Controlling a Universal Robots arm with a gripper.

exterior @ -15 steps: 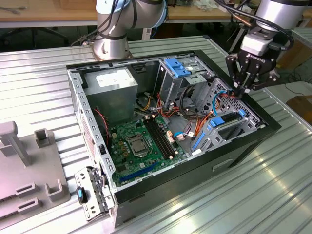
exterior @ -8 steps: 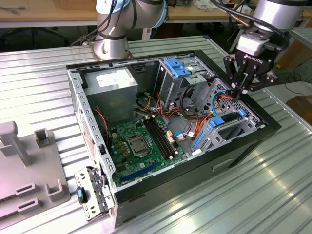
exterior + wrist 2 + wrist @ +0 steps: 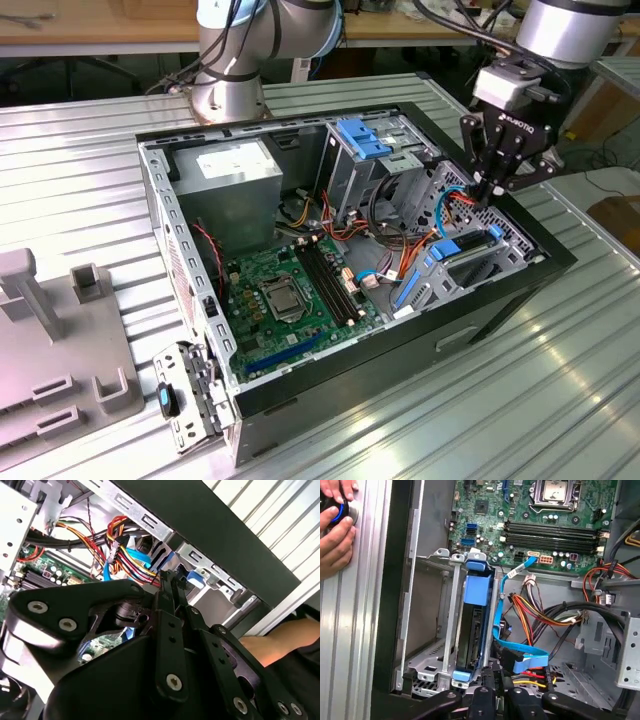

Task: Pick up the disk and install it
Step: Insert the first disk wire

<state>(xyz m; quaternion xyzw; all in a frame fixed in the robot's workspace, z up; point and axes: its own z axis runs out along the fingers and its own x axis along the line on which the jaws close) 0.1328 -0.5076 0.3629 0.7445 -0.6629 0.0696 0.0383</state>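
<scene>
Edgewise in the drive bay [image 3: 451,630], disk [image 3: 475,597], fingers [image 3: 484,692] closed on a cable plug at its end.

This is a robotics lab or workshop. A robot arm [image 3: 235,60] stands on a ribbed metal table [image 3: 520,400]. An opened computer case [image 3: 330,385] lies on the same table, its board [image 3: 290,300] and wiring bare. A grey fixture [image 3: 60,340] sits beside the case, and wooden benches [image 3: 100,30] run behind. In the first wrist view, a person's hand [image 3: 332,542] rests on a knob [image 3: 342,511] at the table's edge.
</scene>
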